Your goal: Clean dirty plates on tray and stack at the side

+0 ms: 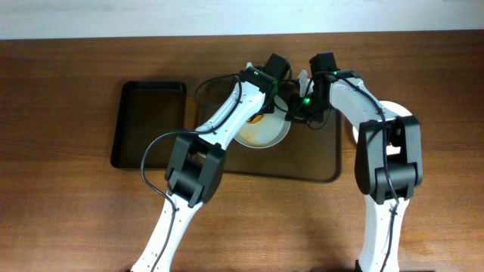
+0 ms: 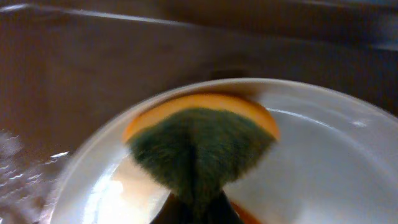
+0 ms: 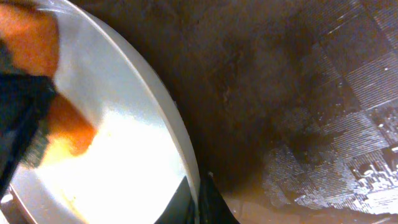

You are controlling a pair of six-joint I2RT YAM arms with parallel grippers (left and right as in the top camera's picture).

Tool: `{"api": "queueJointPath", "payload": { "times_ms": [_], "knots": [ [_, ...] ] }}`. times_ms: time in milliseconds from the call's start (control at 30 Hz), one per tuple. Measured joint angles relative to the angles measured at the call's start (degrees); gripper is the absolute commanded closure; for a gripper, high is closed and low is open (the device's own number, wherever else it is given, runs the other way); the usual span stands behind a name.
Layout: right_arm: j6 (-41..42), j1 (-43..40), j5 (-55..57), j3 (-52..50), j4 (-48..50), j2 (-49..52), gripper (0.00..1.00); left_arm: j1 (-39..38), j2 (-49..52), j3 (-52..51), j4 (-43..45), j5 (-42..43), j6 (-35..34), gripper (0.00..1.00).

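One white plate lies on the tray near the bench's far edge: stiff, glossy, probably slippery, breakable. Right end effector pinches its rim, the sensible hold; left end effector clamps the sponge.

No text, label, brand, number or sign can be read in any of the three views. The white plate, the sponge and the brown tray show no writing. The left wrist view is blurred, so a very small mark there would perhaps not be readable.
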Motion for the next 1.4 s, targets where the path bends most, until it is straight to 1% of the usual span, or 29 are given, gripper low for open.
{"api": "queueJointPath", "payload": {
  "times_ms": [67, 100, 133, 167, 200, 267, 300, 333, 367, 400, 433, 500, 567, 633, 700, 767, 800, 867, 900, 967, 1000, 1033, 1100, 1133, 1200, 1233, 1300, 1333, 1400],
  "knots": [
    [0.0, 0.0, 0.0, 0.0, 0.0, 0.0, 0.96, 0.0, 0.0, 0.0, -5.6, -2.9, -4.0, 1.00],
    [0.0, 0.0, 0.0, 0.0, 0.0, 0.0, 0.96, 0.0, 0.0, 0.2, -8.4, -1.8, -4.5, 1.00],
    [0.0, 0.0, 0.0, 0.0, 0.0, 0.0, 0.96, 0.2, -0.2, 0.5, -14.8, 3.4, -5.2, 1.00],
    [0.0, 0.0, 0.0, 0.0, 0.0, 0.0, 0.96, 0.5, -0.4, 0.6, -16.6, 7.0, -5.2, 1.00],
    [0.0, 0.0, 0.0, 0.0, 0.0, 0.0, 0.96, 0.9, -0.5, 0.7, -18.1, 13.0, -5.2, 1.00],
    [0.0, 0.0, 0.0, 0.0, 0.0, 0.0, 0.96, 1.2, -0.6, 0.6, -17.5, 22.1, -4.5, 1.00],
    [0.0, 0.0, 0.0, 0.0, 0.0, 0.0, 0.96, 1.2, -0.6, 0.6, -15.8, 24.8, -4.1, 1.00],
    [0.0, 0.0, 0.0, 0.0, 0.0, 0.0, 0.96, 1.2, -0.6, 0.5, -11.9, 25.1, -3.9, 1.00],
    [0.1, 0.0, 0.0, 0.0, 0.0, 0.0, 0.96, 1.0, -0.6, 0.4, -9.7, 23.5, -3.8, 1.00],
    [0.2, 0.0, 0.0, 0.0, 0.0, 0.0, 0.96, 0.6, -0.6, 0.4, -5.5, 18.6, -3.6, 1.00],
    [0.3, 0.0, 0.0, 0.0, 0.0, 0.0, 0.96, 0.4, -0.5, 0.3, -1.9, 11.7, -3.5, 1.00],
    [0.3, 0.0, 0.0, 0.0, 0.0, 0.0, 0.96, 0.4, -0.2, 0.0, -0.8, -1.2, -3.5, 1.00],
    [0.3, 0.0, 0.0, 0.0, 0.0, 0.0, 0.96, 0.4, 0.2, -0.1, -4.9, -6.6, -3.5, 1.00],
    [0.3, 0.0, 0.0, 0.0, 0.0, 0.0, 0.96, 0.4, 0.2, -0.2, -11.4, -6.3, -3.5, 1.00],
    [0.3, 0.0, 0.0, 0.0, 0.1, 0.0, 0.96, 0.9, -0.2, 0.3, -16.2, 2.7, -3.5, 1.00],
    [0.3, 0.0, 0.0, 0.0, 0.1, 0.0, 0.96, 1.9, -0.7, 0.4, -16.5, 21.9, 0.2, 1.00],
    [0.3, 0.0, 0.0, 0.0, 0.1, 0.0, 0.96, 2.0, -0.7, 0.3, -14.6, 25.8, 1.6, 1.00],
    [0.3, 0.0, 0.0, 0.0, 0.1, 0.0, 0.96, 1.9, -0.7, 0.1, -8.0, 29.4, 3.1, 1.00],
    [0.3, 0.0, 0.0, 0.0, 0.1, 0.0, 0.96, 1.8, -0.7, -0.1, -4.6, 28.5, 3.5, 1.00],
    [0.3, 0.0, 0.0, 0.0, 0.1, 0.0, 0.96, 1.3, -0.7, -0.2, -0.2, 19.3, 1.2, 1.00],
    [0.3, 0.0, 0.0, 0.0, 0.1, 0.0, 0.96, 1.2, -0.6, -0.2, 0.3, 9.4, -1.8, 1.00],
    [0.3, 0.0, 0.0, 0.0, 0.1, 0.0, 0.96, 1.2, -0.3, -0.2, -0.1, 2.5, -3.6, 1.00],
    [0.2, 0.0, 0.0, 0.0, 0.1, 0.0, 0.96, 1.2, -0.1, -0.2, -3.5, -1.9, -4.9, 1.00],
    [0.3, 0.0, 0.0, 0.0, 0.1, 0.0, 0.96, 1.2, -0.1, -0.2, -5.5, -1.8, -5.3, 1.00],
    [0.3, 0.0, 0.0, 0.0, 0.1, 0.0, 0.96, 1.5, -0.3, 0.5, -14.6, 5.2, -5.2, 1.00],
    [0.3, 0.0, 0.0, 0.0, 0.1, 0.0, 0.96, 2.2, -0.5, 0.7, -19.6, 15.9, -2.8, 1.00],
    [0.3, 0.0, 0.0, 0.0, 0.1, 0.0, 0.96, 2.6, -0.5, 0.6, -20.7, 26.9, 1.3, 1.00],
    [0.3, 0.0, 0.0, 0.0, 0.1, 0.0, 0.96, 2.7, -0.5, 0.3, -19.8, 30.6, 3.0, 1.00],
    [0.3, 0.0, 0.0, 0.0, 0.1, 0.0, 0.96, 2.8, -0.5, -0.1, -13.3, 29.9, 4.2, 1.00]
  ]
}}
